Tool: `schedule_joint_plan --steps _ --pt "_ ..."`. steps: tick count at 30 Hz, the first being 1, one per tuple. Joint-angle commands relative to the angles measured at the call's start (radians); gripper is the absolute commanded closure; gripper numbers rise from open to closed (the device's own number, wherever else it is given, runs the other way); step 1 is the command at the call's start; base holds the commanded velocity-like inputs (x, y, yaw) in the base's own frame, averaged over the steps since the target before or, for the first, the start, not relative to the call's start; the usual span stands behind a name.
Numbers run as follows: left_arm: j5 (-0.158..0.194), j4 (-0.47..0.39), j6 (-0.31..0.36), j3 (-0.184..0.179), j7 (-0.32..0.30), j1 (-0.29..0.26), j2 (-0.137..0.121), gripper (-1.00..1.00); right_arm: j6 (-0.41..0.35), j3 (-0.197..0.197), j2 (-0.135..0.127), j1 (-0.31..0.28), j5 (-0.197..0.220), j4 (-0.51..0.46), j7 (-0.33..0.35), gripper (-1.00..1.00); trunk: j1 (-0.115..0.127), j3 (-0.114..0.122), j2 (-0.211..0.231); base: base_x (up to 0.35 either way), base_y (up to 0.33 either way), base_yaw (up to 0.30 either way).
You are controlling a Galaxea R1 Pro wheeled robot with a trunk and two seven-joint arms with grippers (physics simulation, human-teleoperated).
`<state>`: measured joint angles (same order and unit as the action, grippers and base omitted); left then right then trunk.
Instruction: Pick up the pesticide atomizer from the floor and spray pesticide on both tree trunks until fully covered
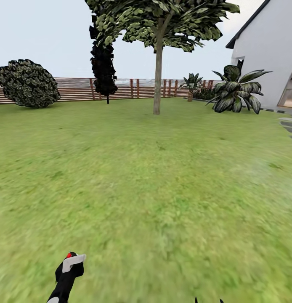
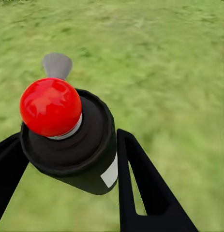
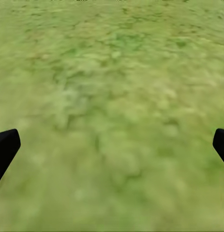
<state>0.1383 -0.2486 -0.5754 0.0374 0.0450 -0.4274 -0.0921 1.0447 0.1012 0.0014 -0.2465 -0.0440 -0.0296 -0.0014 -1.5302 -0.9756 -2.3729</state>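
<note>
The pesticide atomizer [image 2: 73,145] is a black can with a red ball cap [image 2: 50,106] and a grey nozzle [image 2: 57,65]. My left gripper [image 2: 68,147] is shut on it, one black finger on each side of the can. In the head view the atomizer [image 1: 69,271] pokes up at the bottom left, over the lawn. One tree [image 1: 163,21] with a slim tan-grey trunk [image 1: 157,80] stands far ahead, near the fence. My right gripper [image 3: 112,145] is open over bare grass, and its fingertips [image 1: 196,300] peek in at the bottom edge.
A brown slat fence [image 1: 78,89] closes the far side. Along it stand a round bush [image 1: 28,83], a dark narrow cypress-like tree [image 1: 103,63] and a small palm [image 1: 191,84]. A large palm [image 1: 236,90], a white house [image 1: 268,50] and paving stones [image 1: 290,125] lie right.
</note>
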Motion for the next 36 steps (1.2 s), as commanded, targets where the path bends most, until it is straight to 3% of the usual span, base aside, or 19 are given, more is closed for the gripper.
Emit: schedule_joint_plan --steps 1,36 --pt "0.004 0.0 -0.003 -0.001 -0.001 -0.001 0.0 1.0 0.002 0.006 0.0 0.0 -0.005 0.001 0.0 -1.0 0.0 -0.001 0.0 0.338 0.0 0.0" --pt "0.004 0.001 -0.003 -0.001 -0.001 -0.001 0.0 1.0 0.002 0.006 0.0 0.0 -0.005 0.0 0.0 -1.0 0.0 -0.001 0.0 0.338 0.0 0.0"
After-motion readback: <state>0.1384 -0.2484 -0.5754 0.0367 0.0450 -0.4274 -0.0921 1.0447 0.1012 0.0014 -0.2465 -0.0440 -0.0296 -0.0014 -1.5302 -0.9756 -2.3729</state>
